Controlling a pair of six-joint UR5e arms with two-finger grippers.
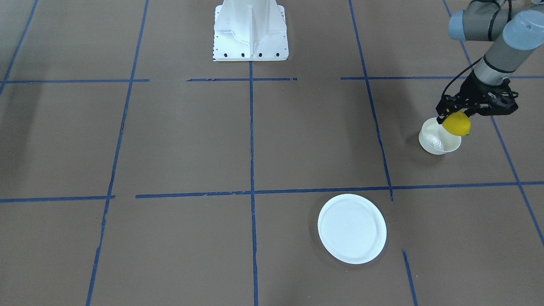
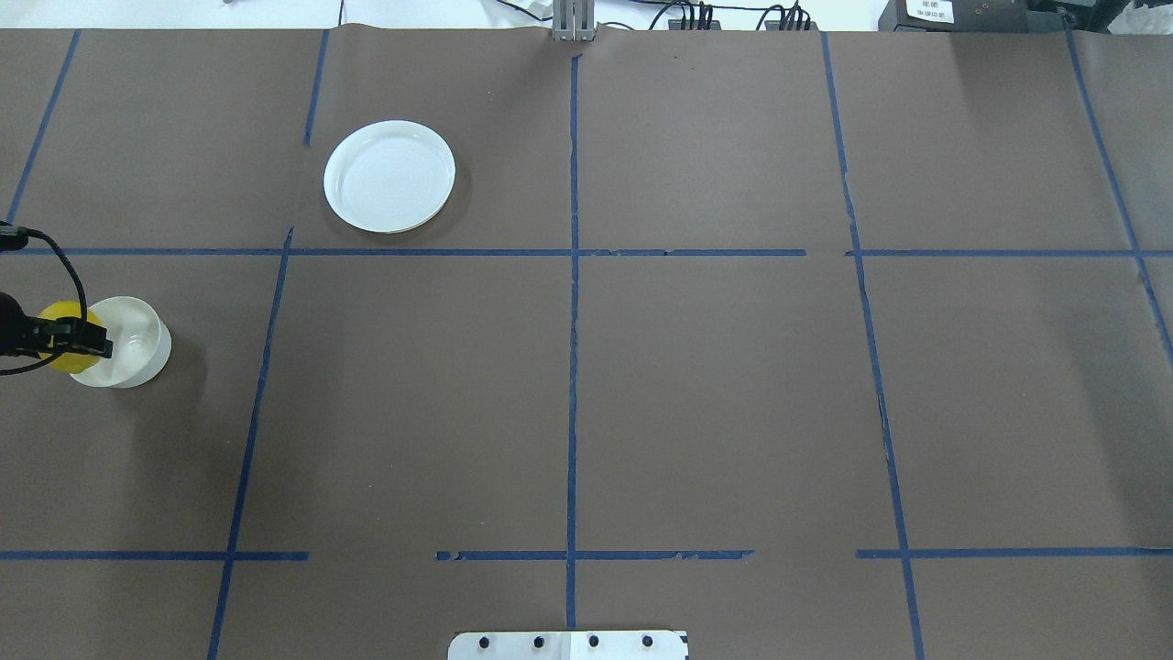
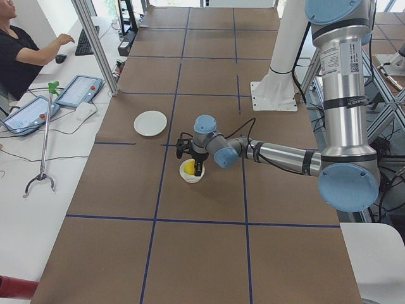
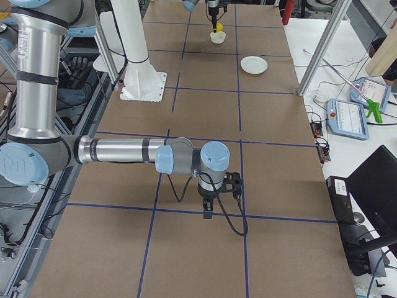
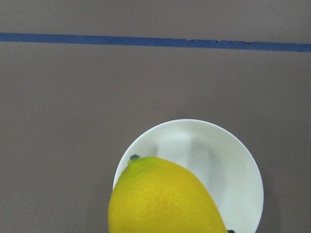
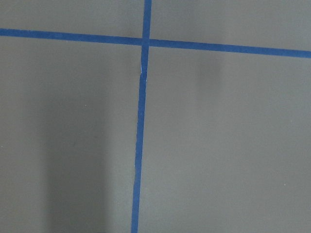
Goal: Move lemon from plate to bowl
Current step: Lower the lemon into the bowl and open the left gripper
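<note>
The yellow lemon [image 1: 457, 123] is at the fingers of my left gripper [image 1: 456, 117], which is opening to release it just above the small deep white bowl [image 1: 437, 139]. The lemon hangs over the bowl's rim on the robot's side, clear of the bowl's floor. In the left wrist view the lemon [image 5: 165, 199] fills the lower middle, with the bowl [image 5: 233, 165] under it. The flat white plate [image 1: 352, 228] lies bare, farther out on the table. My right gripper [image 4: 208, 214] shows only in the exterior right view, pointing down over the table; I cannot tell whether it is open or shut.
The white robot base [image 1: 250, 29] stands at the table's middle, on the robot's edge. Blue tape lines [image 1: 251, 127] grid the brown tabletop. An operator [image 3: 19, 47] sits beyond the far side, with tablets [image 3: 76, 88] and a grabber tool on a side table.
</note>
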